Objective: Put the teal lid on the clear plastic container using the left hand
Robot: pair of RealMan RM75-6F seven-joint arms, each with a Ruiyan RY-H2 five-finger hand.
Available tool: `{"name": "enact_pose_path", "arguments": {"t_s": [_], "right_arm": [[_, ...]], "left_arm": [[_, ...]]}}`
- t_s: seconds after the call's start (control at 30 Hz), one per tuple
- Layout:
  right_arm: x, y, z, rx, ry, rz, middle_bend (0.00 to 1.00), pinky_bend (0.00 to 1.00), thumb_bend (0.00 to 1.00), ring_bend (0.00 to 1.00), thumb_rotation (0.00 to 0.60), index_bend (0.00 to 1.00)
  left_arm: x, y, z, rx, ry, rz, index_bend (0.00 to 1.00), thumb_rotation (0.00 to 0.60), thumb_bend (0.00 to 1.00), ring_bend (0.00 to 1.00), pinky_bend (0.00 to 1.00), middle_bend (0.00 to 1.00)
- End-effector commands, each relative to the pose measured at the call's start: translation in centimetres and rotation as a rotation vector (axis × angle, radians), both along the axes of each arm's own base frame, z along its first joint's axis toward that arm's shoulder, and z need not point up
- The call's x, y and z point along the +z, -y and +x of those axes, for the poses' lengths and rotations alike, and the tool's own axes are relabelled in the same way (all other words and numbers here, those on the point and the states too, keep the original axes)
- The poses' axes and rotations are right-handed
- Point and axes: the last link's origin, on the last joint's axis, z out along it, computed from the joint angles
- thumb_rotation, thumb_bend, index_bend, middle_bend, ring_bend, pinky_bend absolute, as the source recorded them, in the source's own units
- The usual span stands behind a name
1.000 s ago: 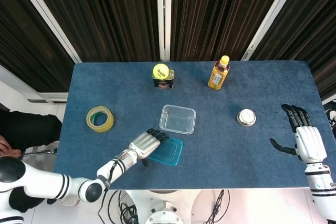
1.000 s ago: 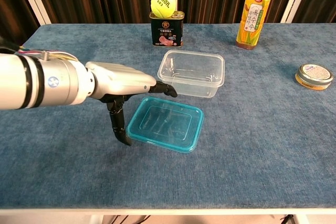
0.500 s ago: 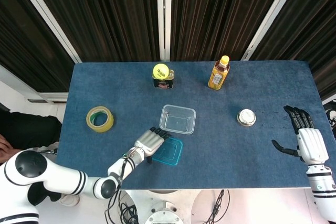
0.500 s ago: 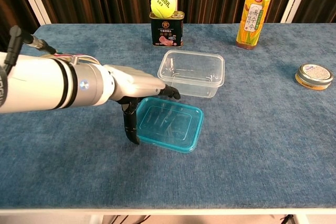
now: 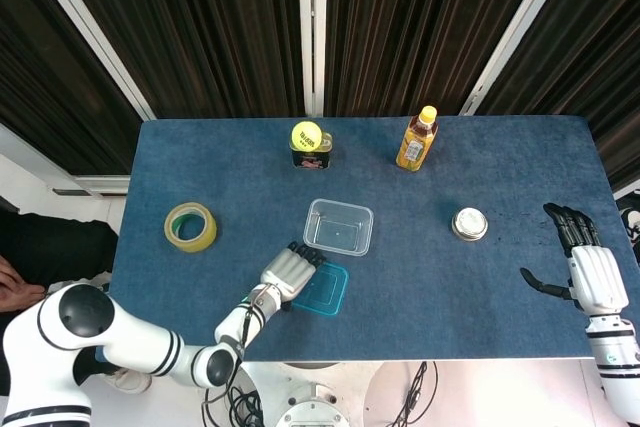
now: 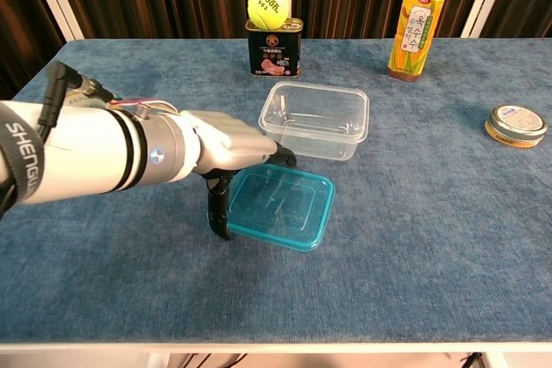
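The teal lid (image 5: 325, 290) (image 6: 280, 207) lies flat on the blue table, just in front of the clear plastic container (image 5: 339, 226) (image 6: 316, 120), which stands empty. My left hand (image 5: 290, 272) (image 6: 226, 146) is at the lid's left edge. Its fingers stretch over the lid's far left corner and its thumb (image 6: 219, 209) points down against the left rim. The lid's left rim is partly hidden behind the thumb, and the hand does not lift it. My right hand (image 5: 590, 272) hovers open near the table's right edge, holding nothing.
A tennis ball (image 5: 307, 134) (image 6: 268, 4) sits on a small can (image 5: 311, 155) (image 6: 274, 51) behind the container. A yellow drink bottle (image 5: 417, 139) (image 6: 417, 23) stands at the back right. A round tin (image 5: 469, 224) (image 6: 515, 124) lies right, a tape roll (image 5: 190, 226) left.
My left hand has slid right onto the lid's left edge, its thumb now against the rim. The lid and container have stayed put. The right hand drifted slightly.
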Motion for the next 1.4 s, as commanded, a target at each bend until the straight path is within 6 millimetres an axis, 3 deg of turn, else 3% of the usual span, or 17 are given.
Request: {"name": "enact_pose_path", "arguments": {"t_s": [0.03, 0.23, 0.43, 0.6, 0.73, 1.07, 1.23, 1.4], "right_arm": [[0.0, -0.1, -0.1, -0.003, 0.002, -0.003, 0.06, 0.0, 0.13, 0.0, 0.6, 0.0], [0.0, -0.2, -0.2, -0.005, 0.007, -0.001, 0.06, 0.0, 0.13, 0.0, 0.6, 0.0], [0.0, -0.5, -0.4, -0.01, 0.013, -0.008, 0.06, 0.0, 0.13, 0.0, 0.6, 0.0], [0.0, -0.5, -0.3, -0.005, 0.014, -0.009, 0.06, 0.0, 0.13, 0.0, 0.6, 0.0], [0.0, -0.4, -0.1, 0.005, 0.011, -0.009, 0.06, 0.0, 0.13, 0.0, 0.6, 0.0], [-0.2, 0.2, 0.7, 0.039, 0.001, -0.002, 0.06, 0.0, 0.13, 0.0, 0.6, 0.0], [0.0, 0.1, 0.9, 0.039, 0.0, -0.008, 0.06, 0.0, 0.13, 0.0, 0.6, 0.0], [0.2, -0.1, 0.9, 0.03, -0.008, -0.015, 0.06, 0.0, 0.13, 0.0, 0.6, 0.0]], "left_arm": [[-0.2, 0.1, 0.1, 0.004, -0.009, -0.001, 0.04, 0.6, 0.09, 0.0, 0.11, 0.03], [-0.5, 0.2, 0.5, 0.009, -0.006, -0.021, 0.1, 0.6, 0.12, 0.0, 0.13, 0.05], [-0.4, 0.0, 0.6, -0.006, 0.02, -0.003, 0.27, 0.6, 0.21, 0.12, 0.18, 0.23], [0.3, 0.0, 0.6, -0.014, 0.028, 0.007, 0.3, 0.6, 0.22, 0.17, 0.2, 0.28], [1.7, -0.1, 0.1, -0.017, 0.039, 0.034, 0.3, 0.6, 0.22, 0.18, 0.2, 0.29], [7.4, -0.3, -1.2, 0.025, 0.11, 0.12, 0.3, 0.6, 0.21, 0.18, 0.2, 0.29], [8.9, -2.2, 0.7, 0.024, 0.174, 0.159, 0.3, 0.6, 0.22, 0.18, 0.2, 0.29], [8.0, -4.6, 4.2, 0.029, 0.193, 0.13, 0.3, 0.6, 0.21, 0.18, 0.2, 0.29]]}}
